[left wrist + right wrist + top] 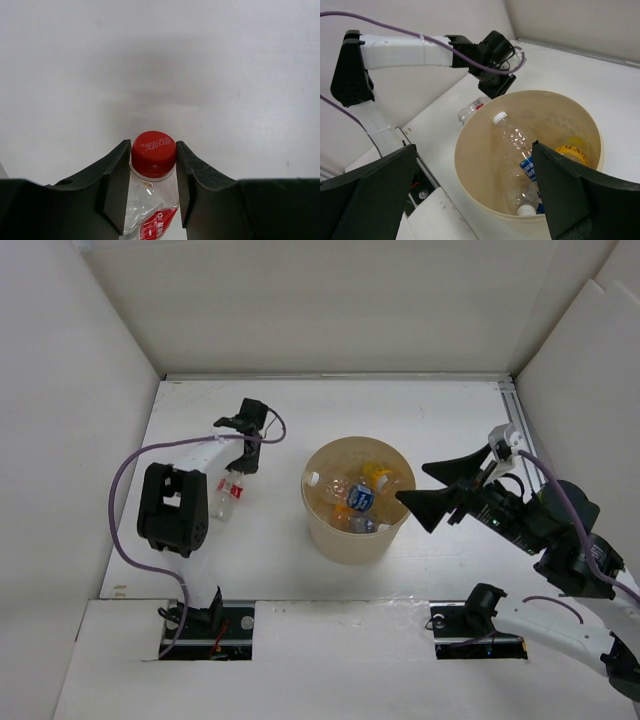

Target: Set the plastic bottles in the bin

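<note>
The beige bin (350,543) stands mid-table with several bottles inside: a blue-labelled one (360,498), an orange-yellow one (378,476) and clear ones. In the right wrist view the bin (480,170) holds a long clear bottle (514,142) and a yellow cap (570,150). A clear bottle with a red cap and red label (229,496) lies left of the bin. My left gripper (241,466) is closed on it, fingers pressing its red cap (153,154). My right gripper (414,485) is open and empty above the bin's right rim, also shown in the right wrist view (474,147).
White enclosure walls surround the table on three sides. A metal rail (514,412) runs along the right edge. The left arm's black elbow (172,508) hangs over the left side of the table, with a purple cable looping beside it.
</note>
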Robot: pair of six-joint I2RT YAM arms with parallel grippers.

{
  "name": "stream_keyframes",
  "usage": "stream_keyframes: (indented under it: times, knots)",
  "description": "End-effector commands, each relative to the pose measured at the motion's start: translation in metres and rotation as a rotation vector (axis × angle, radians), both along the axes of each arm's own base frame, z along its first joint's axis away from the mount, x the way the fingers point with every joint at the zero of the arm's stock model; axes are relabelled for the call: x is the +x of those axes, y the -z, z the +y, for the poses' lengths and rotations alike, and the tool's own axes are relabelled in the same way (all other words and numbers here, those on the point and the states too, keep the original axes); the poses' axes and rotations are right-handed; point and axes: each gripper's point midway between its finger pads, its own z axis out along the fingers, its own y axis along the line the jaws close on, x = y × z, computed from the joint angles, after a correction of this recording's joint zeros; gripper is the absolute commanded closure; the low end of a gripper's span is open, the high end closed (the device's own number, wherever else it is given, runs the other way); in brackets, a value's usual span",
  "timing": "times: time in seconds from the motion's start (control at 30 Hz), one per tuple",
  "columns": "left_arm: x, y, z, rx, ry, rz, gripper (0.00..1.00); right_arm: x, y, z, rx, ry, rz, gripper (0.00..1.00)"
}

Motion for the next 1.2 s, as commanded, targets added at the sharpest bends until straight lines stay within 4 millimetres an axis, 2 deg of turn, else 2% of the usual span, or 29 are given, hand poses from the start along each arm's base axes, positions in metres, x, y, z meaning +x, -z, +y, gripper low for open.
stream_keyframes:
  times: [0.0,0.07,0.1,0.13,0.17,0.2,0.23,0.27,0.33,0.37,0.47,0.5,0.53,0.57,0.6,0.63,0.67,0.7,0.73,0.8,0.83,0.87,0.9,0.93,0.97,1.07,1.1,1.13,1.17]
  knots:
    - [0.023,-0.008,0.023,0.01,-0.162,-0.014,1.0,0.006,-0.022,0.002,0.033,0.022,-0.027,0.0]
    - [0.044,-0.03,0.026,0.004,-0.193,-0.082,1.0,0.009,-0.025,0.006,0.035,0.022,-0.028,0.0]
    - [0.051,-0.035,0.026,0.01,-0.198,-0.1,1.0,0.014,-0.027,0.011,0.031,0.031,-0.024,0.0]
    - [0.066,-0.054,0.023,-0.014,-0.206,-0.162,1.0,0.016,-0.034,0.012,0.044,0.031,-0.034,0.0]
    - [0.075,-0.066,0.021,-0.026,-0.207,-0.196,1.0,0.019,-0.03,0.017,0.031,0.031,-0.024,0.0]
    - [0.094,-0.093,0.016,-0.061,-0.223,-0.276,1.0,0.024,-0.038,0.023,0.038,0.031,-0.03,0.0]
    - [0.094,-0.093,0.015,-0.069,-0.235,-0.281,1.0,0.027,-0.042,0.026,0.044,0.031,-0.034,0.0]
    - [0.112,-0.127,0.003,-0.116,-0.218,-0.368,1.0,0.03,-0.044,0.03,0.047,0.031,-0.036,0.0]
    - [0.125,-0.163,-0.011,-0.183,-0.207,-0.449,1.0,0.037,-0.05,0.046,0.05,0.011,-0.053,0.0]
    - [0.136,-0.195,-0.027,-0.244,-0.171,-0.518,1.0,0.04,-0.055,0.051,0.058,0.0,-0.06,0.0]
    - [0.141,-0.246,-0.05,-0.355,-0.1,-0.6,1.0,0.051,-0.065,0.081,0.054,-0.051,-0.076,0.0]
    - [0.139,-0.273,-0.061,-0.435,-0.067,-0.646,1.0,0.054,-0.067,0.089,0.057,-0.067,-0.08,0.0]
    - [0.137,-0.289,-0.067,-0.479,-0.046,-0.676,1.0,0.056,-0.069,0.098,0.061,-0.091,-0.088,0.0]
    - [0.133,-0.302,-0.072,-0.525,-0.035,-0.698,1.0,0.058,-0.084,0.105,0.09,-0.106,-0.115,0.0]
    - [0.124,-0.33,-0.076,-0.579,-0.009,-0.758,1.0,0.07,-0.074,0.123,0.055,-0.117,-0.104,0.0]
    - [0.116,-0.345,-0.089,-0.65,0.046,-0.769,1.0,0.074,-0.074,0.132,0.048,-0.127,-0.1,0.0]
    - [0.11,-0.356,-0.094,-0.691,0.066,-0.783,1.0,0.078,-0.092,0.135,0.075,-0.124,-0.138,0.0]
    - [0.094,-0.379,-0.097,-0.752,0.088,-0.82,1.0,0.091,-0.08,0.151,0.04,-0.124,-0.127,0.0]
    - [0.086,-0.385,-0.109,-0.814,0.14,-0.812,1.0,0.096,-0.084,0.157,0.042,-0.122,-0.141,0.0]
    - [0.07,-0.398,-0.116,-0.88,0.178,-0.819,1.0,0.113,-0.087,0.17,0.023,-0.094,-0.159,0.0]
    - [0.054,-0.42,-0.117,-0.923,0.214,-0.867,1.0,0.119,-0.088,0.174,0.024,-0.079,-0.158,0.0]
    - [0.047,-0.412,-0.123,-0.965,0.223,-0.832,1.0,0.128,-0.088,0.175,0.015,-0.046,-0.161,0.0]
    - [0.04,-0.415,-0.124,-0.987,0.231,-0.837,1.0,0.132,-0.095,0.177,0.026,-0.034,-0.168,0.0]
    - [0.023,-0.429,-0.123,-1.018,0.253,-0.867,1.0,0.14,-0.086,0.186,0.003,-0.034,-0.163,0.0]
    - [0.02,-0.424,-0.127,-1.043,0.272,-0.86,1.0,0.143,-0.083,0.19,-0.002,-0.035,-0.159,0.0]
    - [0.0,-0.435,-0.131,-1.098,0.316,-0.871,1.0,0.153,-0.072,0.201,-0.02,-0.027,-0.144,0.0]
    - [-0.001,-0.43,-0.136,-1.121,0.327,-0.848,1.0,0.155,-0.068,0.203,-0.027,-0.028,-0.138,0.0]
    - [-0.008,-0.434,-0.138,-1.148,0.337,-0.842,1.0,0.157,-0.069,0.206,-0.021,-0.027,-0.143,0.0]
    - [-0.013,-0.441,-0.139,-1.168,0.36,-0.856,1.0,0.162,-0.062,0.209,-0.033,-0.019,-0.132,0.0]
